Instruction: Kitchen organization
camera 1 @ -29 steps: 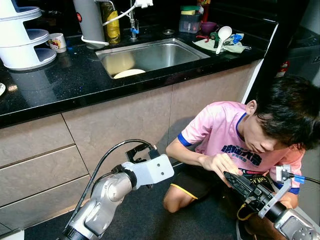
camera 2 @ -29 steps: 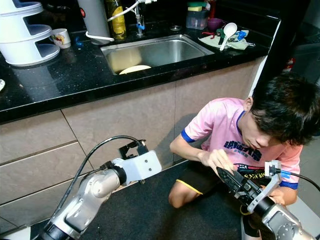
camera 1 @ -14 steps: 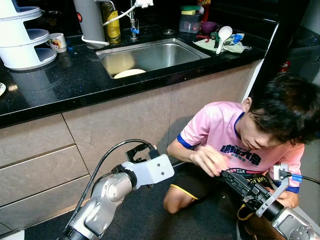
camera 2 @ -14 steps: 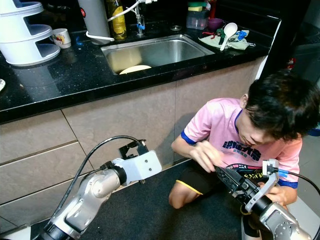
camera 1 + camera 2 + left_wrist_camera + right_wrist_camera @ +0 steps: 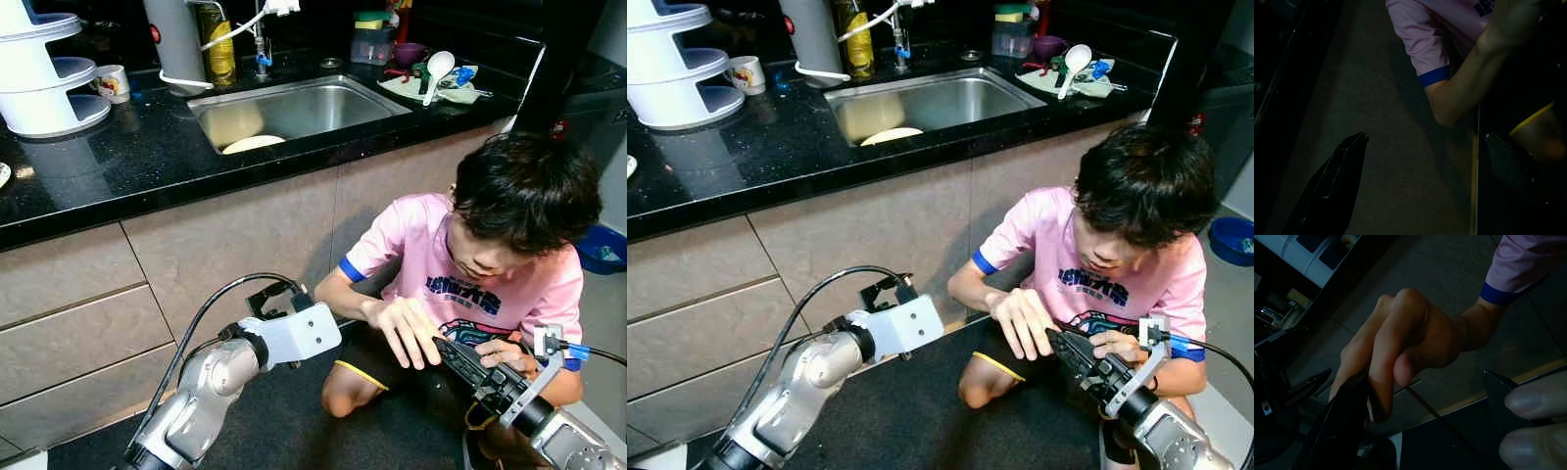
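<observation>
My right gripper point(image 5: 449, 350) is low at the right, open. A crouching person point(image 5: 490, 264) in a pink shirt holds it. One hand point(image 5: 1400, 338) wraps around one black finger point(image 5: 1344, 423), and fingertips of the other hand point(image 5: 1533, 423) rest at the other finger point(image 5: 1498, 387). My left gripper point(image 5: 1425, 142) is open and holds nothing, pointing at the grey cabinet front point(image 5: 235, 245) near the person's arm. Above, the black counter point(image 5: 118, 157) has a steel sink point(image 5: 323, 103) with a white plate point(image 5: 253, 144) in it.
A white tiered rack point(image 5: 39, 69) and a mug point(image 5: 113, 82) stand at the counter's left. A white spoon point(image 5: 438, 67), a purple bowl point(image 5: 409, 51) and containers lie right of the sink. A blue basin point(image 5: 602, 250) sits on the floor at the right. A dark mat point(image 5: 294, 421) covers the floor.
The person has lifted the head and shifted left, and a hand has closed over my right gripper's finger. Both arms have hardly moved.
</observation>
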Controlling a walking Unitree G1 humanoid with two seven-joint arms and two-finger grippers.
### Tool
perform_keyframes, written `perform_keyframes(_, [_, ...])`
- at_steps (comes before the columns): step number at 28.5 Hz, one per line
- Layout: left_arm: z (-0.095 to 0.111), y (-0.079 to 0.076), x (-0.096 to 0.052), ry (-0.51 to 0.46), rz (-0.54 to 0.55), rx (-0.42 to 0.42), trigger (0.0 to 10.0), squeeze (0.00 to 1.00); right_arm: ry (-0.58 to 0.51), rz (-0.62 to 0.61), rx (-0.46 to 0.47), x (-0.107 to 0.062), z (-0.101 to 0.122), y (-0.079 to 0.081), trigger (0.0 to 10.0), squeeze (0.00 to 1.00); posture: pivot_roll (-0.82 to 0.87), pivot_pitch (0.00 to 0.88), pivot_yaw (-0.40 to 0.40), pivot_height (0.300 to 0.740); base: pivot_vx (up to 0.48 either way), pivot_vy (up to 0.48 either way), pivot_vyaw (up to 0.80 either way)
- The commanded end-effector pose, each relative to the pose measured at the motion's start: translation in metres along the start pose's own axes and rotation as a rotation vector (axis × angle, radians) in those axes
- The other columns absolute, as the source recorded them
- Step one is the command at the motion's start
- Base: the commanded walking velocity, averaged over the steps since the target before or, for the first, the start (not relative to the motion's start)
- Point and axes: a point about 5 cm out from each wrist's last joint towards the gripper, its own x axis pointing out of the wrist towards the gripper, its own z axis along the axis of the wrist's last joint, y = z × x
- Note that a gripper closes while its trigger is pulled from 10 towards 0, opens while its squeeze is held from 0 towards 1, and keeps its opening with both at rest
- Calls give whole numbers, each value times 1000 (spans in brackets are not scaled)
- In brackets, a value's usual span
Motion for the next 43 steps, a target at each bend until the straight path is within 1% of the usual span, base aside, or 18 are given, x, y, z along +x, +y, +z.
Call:
perform_keyframes(1, [-4, -6, -1, 13, -18, 3, 10000, 0, 13, 10, 1, 2, -3, 1, 10000, 0, -47, 0, -17, 740, 0, 0, 0])
perform_keyframes(12, [-4, -6, -1, 14, -18, 2, 10000, 0, 20, 19, 0, 5, -4, 2, 10000, 0, -40, 0, -25, 740, 0, 0, 0])
perform_keyframes(18, [-6, -7, -4, 14, -18, 2, 10000, 0, 25, 27, 4, 6, -7, 4, 10000, 0, -36, 0, -9, 740, 0, 0, 0])
perform_keyframes(30, [-4, -7, -6, 11, -17, 3, 10000, 0, 29, 23, 15, 3, -11, 3, 10000, 0, -5, 0, 1, 740, 0, 0, 0])
perform_keyframes(34, [-3, -7, -8, 7, -16, 5, 10000, 0, 42, 24, 19, 4, -17, 3, 10000, 0, -11, 0, 9, 740, 0, 0, 0])
perform_keyframes(43, [-2, -9, -7, 7, -18, 3, 10000, 0, 51, 24, 20, 4, -17, 2, 10000, 0, -18, 0, 1, 740, 0, 0, 0])
